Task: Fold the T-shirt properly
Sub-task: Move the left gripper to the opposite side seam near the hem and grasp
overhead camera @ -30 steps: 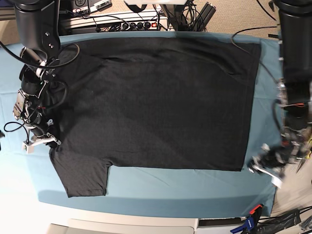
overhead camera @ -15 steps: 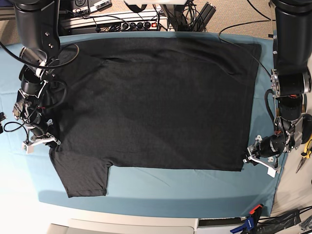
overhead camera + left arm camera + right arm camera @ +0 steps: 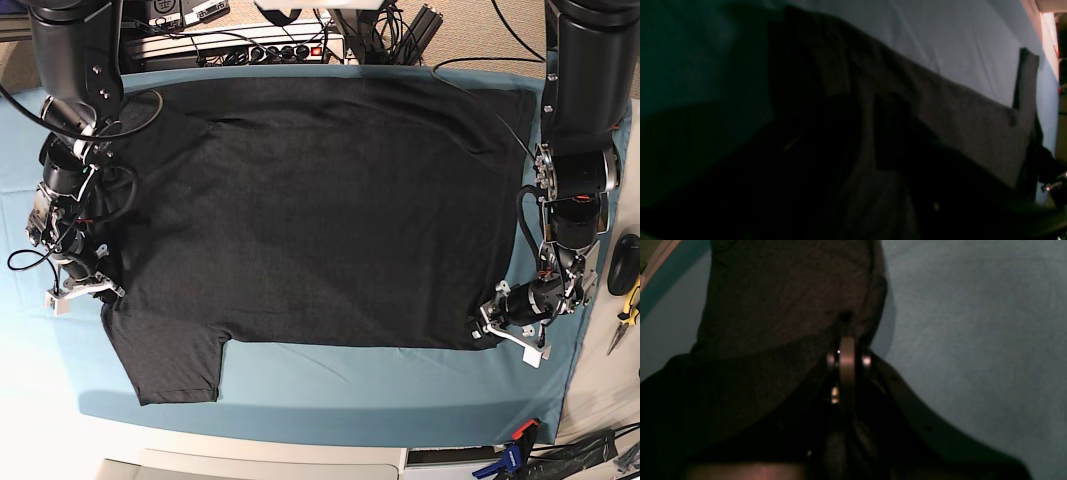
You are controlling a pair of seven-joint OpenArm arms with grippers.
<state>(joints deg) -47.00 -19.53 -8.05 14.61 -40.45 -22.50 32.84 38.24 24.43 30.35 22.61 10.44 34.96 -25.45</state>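
The black T-shirt (image 3: pixel 320 210) lies spread flat on the teal sheet (image 3: pixel 350 385), with one sleeve at the front left. My right gripper (image 3: pixel 88 290) is at the shirt's left edge by that sleeve. In the right wrist view its fingers (image 3: pixel 846 350) are shut, pinching a fold of the dark fabric (image 3: pixel 780 290). My left gripper (image 3: pixel 497 333) sits low at the hem's front right corner. The left wrist view is very dark: the shirt (image 3: pixel 957 110) runs along the sheet (image 3: pixel 940 33), and how the jaws stand does not show.
A power strip with cables (image 3: pixel 260 48) lies behind the sheet. Hand tools (image 3: pixel 628 290) rest at the right edge of the table. A blue clamp (image 3: pixel 515 450) sits at the front right. The sheet's front edge runs close below the sleeve.
My left arm has swung in from the table's right edge, bringing its gripper leftwards onto the hem corner. The right arm and the shirt have not moved.
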